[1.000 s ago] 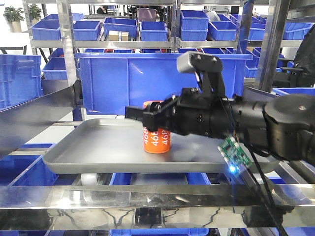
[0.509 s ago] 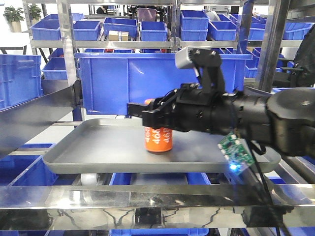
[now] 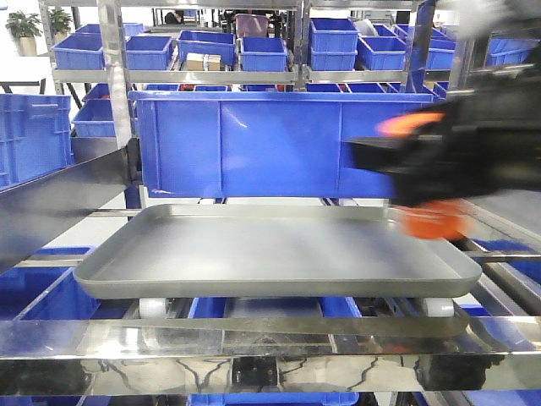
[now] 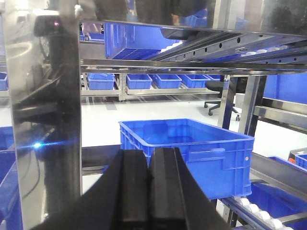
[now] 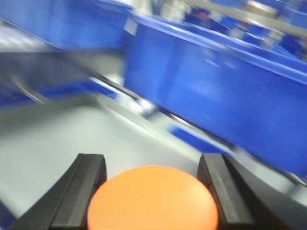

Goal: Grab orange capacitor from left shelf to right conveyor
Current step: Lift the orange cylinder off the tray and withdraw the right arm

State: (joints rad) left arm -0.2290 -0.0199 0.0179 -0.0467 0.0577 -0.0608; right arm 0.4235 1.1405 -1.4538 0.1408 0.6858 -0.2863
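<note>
My right gripper [image 5: 152, 168] has matte black, flat-sided fingers [image 5: 87, 184] clamped on either side of the orange capacitor [image 5: 152, 201], whose smooth round top fills the gap between them. From the front the capacitor is a bright orange smear, its print unreadable. Below and to the left lies the shallow grey metal tray [image 3: 254, 254], with rounded corners. My left gripper [image 4: 148, 184], two black slabs, is pressed together on nothing, with a glossy blue plastic bin [image 4: 192, 143] ahead of it.

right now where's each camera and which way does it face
Front: outside, facing the shelf; shows grey tray, blurred right arm, orange cylinder.
Left wrist: faces a blue bin past the shut left end effector.
Right wrist: looks down past the right end effector gripping the cylinder, tray beyond.
Front and right wrist share cylinder and tray.
</note>
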